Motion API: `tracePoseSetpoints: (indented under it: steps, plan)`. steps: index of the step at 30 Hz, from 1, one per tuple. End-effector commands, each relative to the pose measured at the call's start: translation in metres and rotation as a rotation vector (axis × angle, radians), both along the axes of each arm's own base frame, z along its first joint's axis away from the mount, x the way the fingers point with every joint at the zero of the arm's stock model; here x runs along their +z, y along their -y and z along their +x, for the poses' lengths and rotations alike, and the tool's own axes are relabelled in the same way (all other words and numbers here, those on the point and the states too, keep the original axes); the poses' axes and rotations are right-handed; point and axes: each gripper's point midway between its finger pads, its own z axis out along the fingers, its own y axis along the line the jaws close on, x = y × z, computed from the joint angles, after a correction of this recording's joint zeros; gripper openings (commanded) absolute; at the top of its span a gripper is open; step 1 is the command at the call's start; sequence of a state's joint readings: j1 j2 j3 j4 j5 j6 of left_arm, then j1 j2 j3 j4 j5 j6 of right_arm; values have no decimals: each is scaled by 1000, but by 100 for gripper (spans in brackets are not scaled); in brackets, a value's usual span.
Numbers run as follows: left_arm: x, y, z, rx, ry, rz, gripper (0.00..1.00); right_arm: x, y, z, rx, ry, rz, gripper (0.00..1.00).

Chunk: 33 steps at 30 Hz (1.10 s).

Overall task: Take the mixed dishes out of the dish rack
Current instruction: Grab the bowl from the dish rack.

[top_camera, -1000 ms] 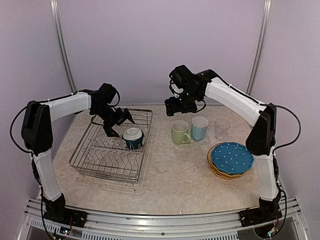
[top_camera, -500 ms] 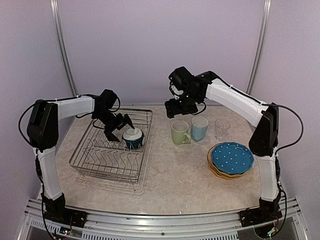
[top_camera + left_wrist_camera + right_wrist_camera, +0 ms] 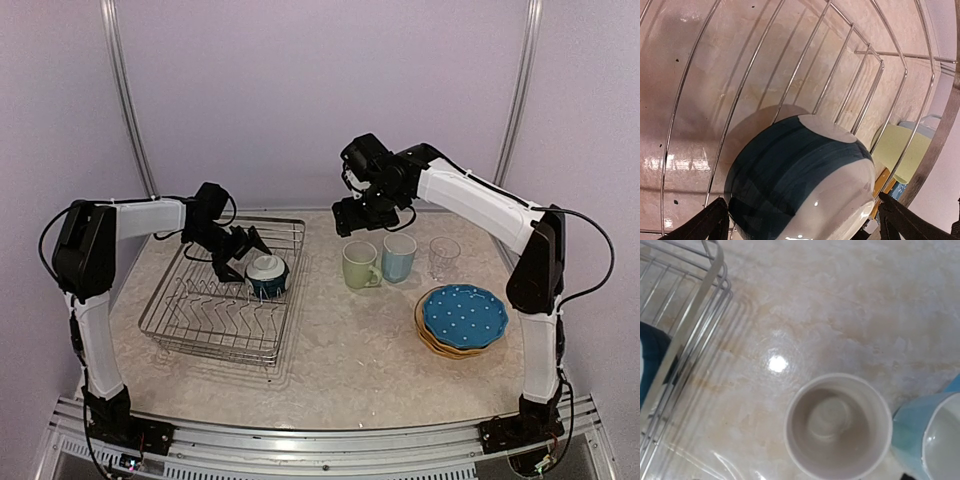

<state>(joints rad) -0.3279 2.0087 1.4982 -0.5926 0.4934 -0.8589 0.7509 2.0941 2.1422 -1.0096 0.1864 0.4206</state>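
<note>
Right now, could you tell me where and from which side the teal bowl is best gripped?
Probably grip the bowl across its rounded teal wall, coming from the far left of the dish rack, where the open left gripper faces it: it lies tilted, both flanks seemingly clear of wires.

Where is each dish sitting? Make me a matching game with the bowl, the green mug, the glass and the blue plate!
Things:
1. dark-teal bowl
2. light green mug
3. small clear glass
4. blue dotted plate

Places:
A. on top of the plate stack
B. inside the dish rack
C. on the table, at the end of the row, next to the light blue mug
D. on the table, between the dish rack and the light blue mug

Pairs: 1-B, 2-D, 3-C, 4-A
</note>
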Motion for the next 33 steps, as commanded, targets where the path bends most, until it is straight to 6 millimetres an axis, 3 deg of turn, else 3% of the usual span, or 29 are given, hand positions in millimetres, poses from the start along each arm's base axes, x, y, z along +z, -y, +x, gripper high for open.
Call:
tracePoseSetpoints:
  steps: [1, 19, 25, 33]
  plan:
    - [-14, 3, 1, -26, 7, -4, 99, 18, -1, -4, -5, 37, 32, 83]
    - [-31, 13, 5, -100, 1, -39, 99, 22, -2, -7, 4, 50, 39, 84]
    - [-11, 24, 5, -162, 64, -89, 99, 23, -2, -8, 6, 54, 40, 84]
    - [-31, 12, 10, -142, 26, 41, 99, 25, -8, -8, 18, 59, 56, 84]
